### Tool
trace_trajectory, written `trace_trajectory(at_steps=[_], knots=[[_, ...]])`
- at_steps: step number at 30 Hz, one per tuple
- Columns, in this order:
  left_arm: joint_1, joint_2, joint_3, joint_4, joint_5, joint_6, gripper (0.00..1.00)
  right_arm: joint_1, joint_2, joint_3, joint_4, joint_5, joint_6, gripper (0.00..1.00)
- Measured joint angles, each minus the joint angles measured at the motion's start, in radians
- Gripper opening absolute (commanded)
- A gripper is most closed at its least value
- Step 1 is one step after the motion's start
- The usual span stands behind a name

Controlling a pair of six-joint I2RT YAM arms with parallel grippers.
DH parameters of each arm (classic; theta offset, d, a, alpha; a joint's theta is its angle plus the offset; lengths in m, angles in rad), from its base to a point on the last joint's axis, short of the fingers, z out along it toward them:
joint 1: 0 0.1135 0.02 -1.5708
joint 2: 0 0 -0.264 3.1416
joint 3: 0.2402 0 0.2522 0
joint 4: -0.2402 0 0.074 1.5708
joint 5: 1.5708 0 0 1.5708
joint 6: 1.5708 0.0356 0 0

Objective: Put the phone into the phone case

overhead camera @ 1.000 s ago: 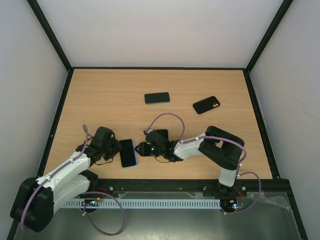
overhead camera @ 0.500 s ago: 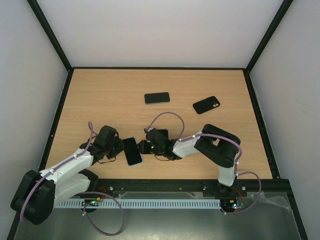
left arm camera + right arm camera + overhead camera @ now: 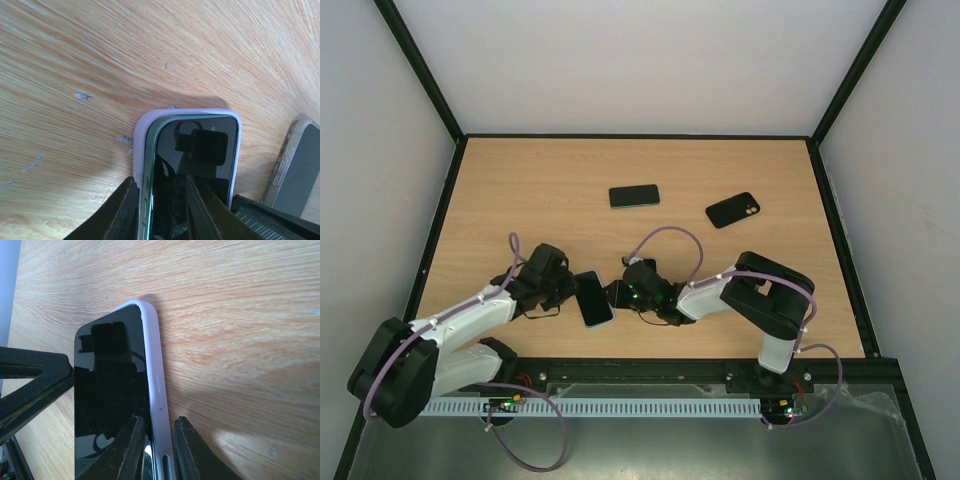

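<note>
A phone with a dark screen [image 3: 593,297] lies in a lilac phone case [image 3: 141,131] near the table's front edge. In the left wrist view the phone [image 3: 195,150] shows its green side edge above the case's left wall. My left gripper [image 3: 568,289] [image 3: 161,200] is partly open over that left edge, one finger outside the case and one on the screen. My right gripper [image 3: 618,294] [image 3: 157,440] is partly open around the case's right wall [image 3: 152,365], one finger on the screen [image 3: 110,390] and one outside.
A second dark phone [image 3: 634,195] lies mid-table. A black case [image 3: 733,209] lies to its right. A grey-edged device [image 3: 295,170] shows at the right edge of the left wrist view. Black frame rails border the table.
Both grippers and the cased phone have shifted a little right and farther from the front edge, and the phone has turned slightly. Both grippers stay partly open around it.
</note>
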Motion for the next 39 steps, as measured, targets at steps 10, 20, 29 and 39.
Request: trace_trajectory(at_steps=[10, 20, 29, 39], knots=[[-0.014, -0.154, -0.040, -0.081, 0.009, -0.060, 0.38, -0.003, -0.043, -0.064, 0.020, -0.051, 0.034, 0.22], [-0.098, -0.169, -0.103, -0.054, 0.090, -0.145, 0.25, -0.002, -0.064, -0.103, 0.040, -0.093, 0.051, 0.21], [-0.137, -0.130, -0.105, -0.005, 0.092, -0.187, 0.12, 0.017, -0.064, -0.120, 0.069, -0.100, 0.073, 0.20], [-0.172, -0.103, -0.092, 0.009, 0.058, -0.215, 0.02, 0.028, -0.069, -0.125, 0.070, -0.047, 0.097, 0.17]])
